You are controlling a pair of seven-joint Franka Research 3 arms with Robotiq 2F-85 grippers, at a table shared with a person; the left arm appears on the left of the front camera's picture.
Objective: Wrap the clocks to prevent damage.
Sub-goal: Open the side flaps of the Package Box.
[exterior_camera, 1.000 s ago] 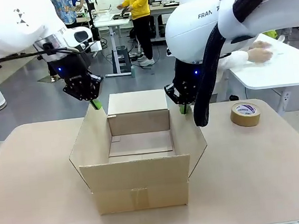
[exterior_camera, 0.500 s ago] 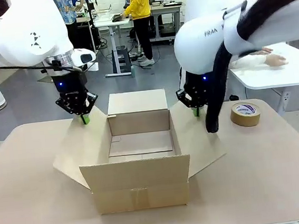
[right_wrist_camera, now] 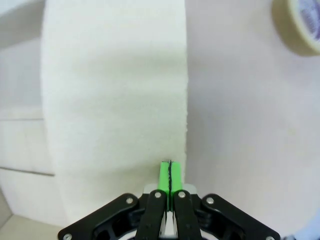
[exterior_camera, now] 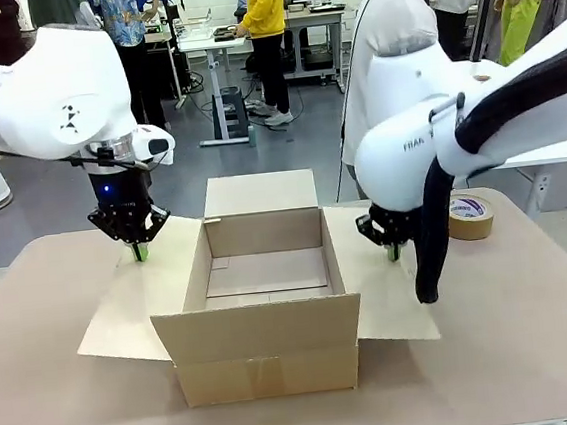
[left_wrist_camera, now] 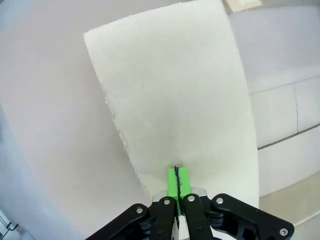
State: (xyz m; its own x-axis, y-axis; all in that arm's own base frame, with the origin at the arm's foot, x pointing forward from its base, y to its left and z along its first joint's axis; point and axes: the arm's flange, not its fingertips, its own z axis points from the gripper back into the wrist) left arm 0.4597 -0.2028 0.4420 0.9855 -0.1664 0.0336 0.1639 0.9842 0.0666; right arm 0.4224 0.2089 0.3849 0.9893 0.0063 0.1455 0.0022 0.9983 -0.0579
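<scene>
Tabletop (exterior_camera: 534, 309) in busy lab: open cardboard box (exterior_camera: 267, 350), tape roll (exterior_camera: 470, 217), left gripper (exterior_camera: 140, 251) and right gripper (exterior_camera: 395, 252) clenched empty over flaps (exterior_camera: 132, 307).

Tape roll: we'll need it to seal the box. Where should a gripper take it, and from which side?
The tape roll lies flat on the table, hole up, right of the box. Probably come from above, one finger in the hole, one outside, pinching the ring's wall.
</scene>
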